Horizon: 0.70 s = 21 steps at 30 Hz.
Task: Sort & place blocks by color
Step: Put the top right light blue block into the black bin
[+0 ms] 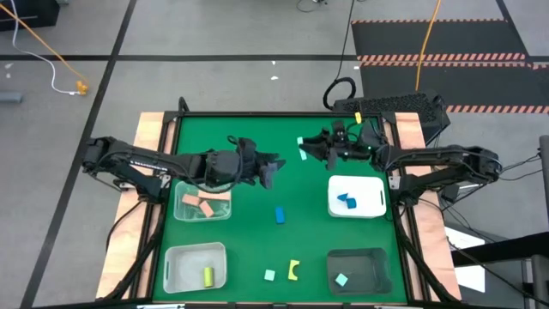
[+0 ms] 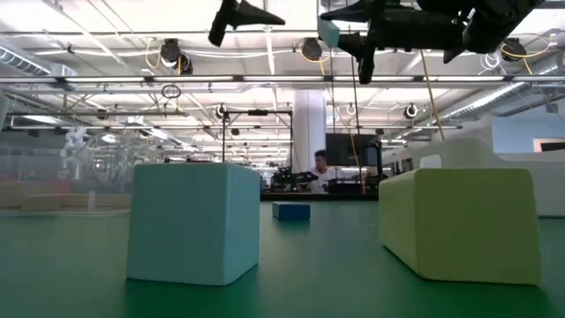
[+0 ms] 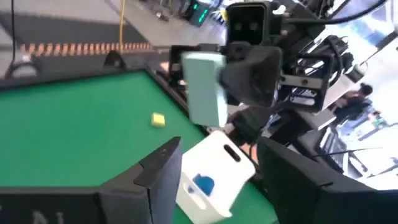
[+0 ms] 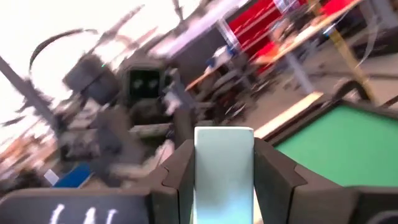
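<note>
A green table point(image 1: 257, 232) fills the middle of the high view. On it stand a clear tray point(image 1: 203, 202), a frosted tray point(image 1: 195, 265), a white tray point(image 1: 357, 196) and a dark tray point(image 1: 359, 269). A yellow cable point(image 1: 51, 47) lies upper left.

The high view is looking down at a slant on the green table point(image 1: 283, 184). The low view is sitting at tabletop level, facing the room. Wrist cameras are facing each other, both showing the light teal block point(image 4: 224, 168).

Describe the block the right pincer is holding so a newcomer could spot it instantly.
Start at the white tray on the table's right side. Above its far edge the right pincer hangs in the air, shut on a light teal block. It is the only block off the table.
</note>
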Motion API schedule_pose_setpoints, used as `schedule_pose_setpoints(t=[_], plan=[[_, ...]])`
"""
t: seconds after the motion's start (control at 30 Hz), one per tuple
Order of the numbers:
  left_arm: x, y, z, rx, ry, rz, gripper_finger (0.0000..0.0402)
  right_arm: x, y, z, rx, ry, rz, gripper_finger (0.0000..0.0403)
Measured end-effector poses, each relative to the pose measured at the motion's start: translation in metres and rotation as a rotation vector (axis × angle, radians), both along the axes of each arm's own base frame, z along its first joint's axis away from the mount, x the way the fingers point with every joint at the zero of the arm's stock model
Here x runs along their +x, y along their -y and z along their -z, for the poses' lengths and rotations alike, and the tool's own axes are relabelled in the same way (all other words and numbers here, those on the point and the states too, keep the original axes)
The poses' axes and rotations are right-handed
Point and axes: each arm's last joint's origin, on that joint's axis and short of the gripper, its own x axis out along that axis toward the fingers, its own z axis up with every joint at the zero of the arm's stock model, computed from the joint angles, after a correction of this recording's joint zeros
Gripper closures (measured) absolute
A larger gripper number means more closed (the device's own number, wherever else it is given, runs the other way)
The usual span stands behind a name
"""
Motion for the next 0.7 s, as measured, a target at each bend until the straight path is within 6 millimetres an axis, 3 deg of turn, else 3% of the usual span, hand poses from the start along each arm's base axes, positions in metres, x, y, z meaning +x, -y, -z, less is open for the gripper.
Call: schedule_pose_setpoints(t=[0.13, 0.3, 0.53, 0.7], plan=[[0.006, 0.001, 0.007, 0.114, -0.041, -0.029, 0.0168, 0.005, -0.001, 0.0, 0.066, 0.014, 0.158, 0.0293], [0.013, 0.001, 0.015, 0.31, -0.136, -0.131, 0.016, 0.013, -0.006, -0.012, 0.06, 0.038, 0.231, 0.0293], [0.021, 0.002, 0.029, 0.447, -0.23, -0.145, 0.016, 0.033, -0.009, -0.03, 0.059, 0.066, 0.239, 0.0293], [0.025, 0.01, 0.027, 0.498, -0.204, -0.129, 0.016, 0.042, -0.012, -0.023, 0.062, 0.001, 0.223, 0.0293]])
